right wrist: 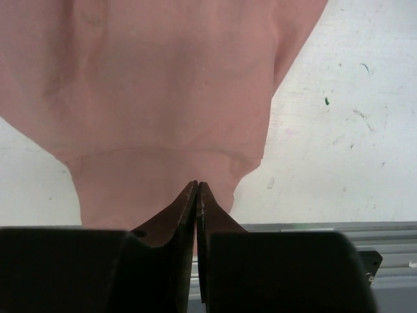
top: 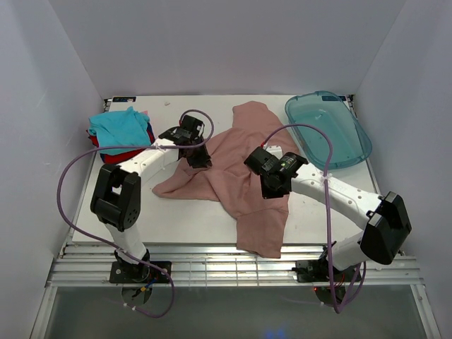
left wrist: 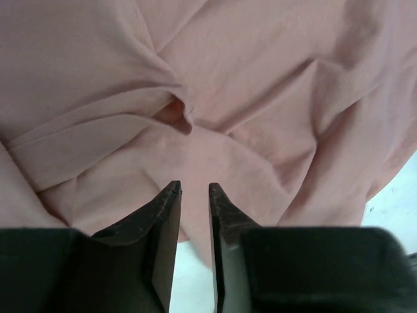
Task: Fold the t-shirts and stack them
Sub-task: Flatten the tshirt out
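Nearby, plastic tray (top: pixel 330 131) beside pink shirt (top: pixel 232 159)

The pink shirt (top: pixel 240 169) sprawls across the middle of the table (top: pixel 176 215), from near the far edge to over the near edge, so I have no bare path through the centre. I see open tabletop at near left, and a strip at near right under my right arm (top: pixel 339 194). The folded stack (top: pixel 120 134) fills the far-left corner. The tray (top: pixel 328 131) takes the far right and overhangs the edge. My left arm (top: pixel 145 164) lies between stack and shirt. Walls (top: pixel 42 106) close three sides.
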Controlling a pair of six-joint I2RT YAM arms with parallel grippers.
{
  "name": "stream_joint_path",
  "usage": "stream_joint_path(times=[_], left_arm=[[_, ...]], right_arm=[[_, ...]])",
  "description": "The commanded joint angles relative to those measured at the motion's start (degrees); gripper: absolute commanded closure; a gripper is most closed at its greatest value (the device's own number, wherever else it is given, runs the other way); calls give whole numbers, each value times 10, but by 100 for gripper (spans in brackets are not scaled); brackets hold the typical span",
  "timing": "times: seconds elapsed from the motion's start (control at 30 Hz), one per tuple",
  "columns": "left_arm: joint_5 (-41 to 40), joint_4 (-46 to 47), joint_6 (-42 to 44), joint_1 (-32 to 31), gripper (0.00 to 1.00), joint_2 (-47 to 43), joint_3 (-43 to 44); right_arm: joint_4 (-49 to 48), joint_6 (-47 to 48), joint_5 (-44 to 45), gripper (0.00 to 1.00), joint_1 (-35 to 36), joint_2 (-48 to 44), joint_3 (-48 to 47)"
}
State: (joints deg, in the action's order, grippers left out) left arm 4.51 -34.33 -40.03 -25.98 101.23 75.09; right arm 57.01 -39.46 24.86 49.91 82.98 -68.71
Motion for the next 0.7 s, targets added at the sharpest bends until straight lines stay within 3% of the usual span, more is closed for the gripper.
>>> stream_joint_path(times=[0.0, 0.17, 0.67], left_arm=[[-25, 37, 12, -2, 64, 2, 26], [-92, 51, 42, -11, 57, 22, 46], [-138, 20, 63, -15, 62, 110, 94]], right_arm=[[-27, 18, -9, 92, -3, -12, -24], [-28, 20, -24, 92, -6, -12, -16], [-23, 17, -25, 92, -18, -68, 4]])
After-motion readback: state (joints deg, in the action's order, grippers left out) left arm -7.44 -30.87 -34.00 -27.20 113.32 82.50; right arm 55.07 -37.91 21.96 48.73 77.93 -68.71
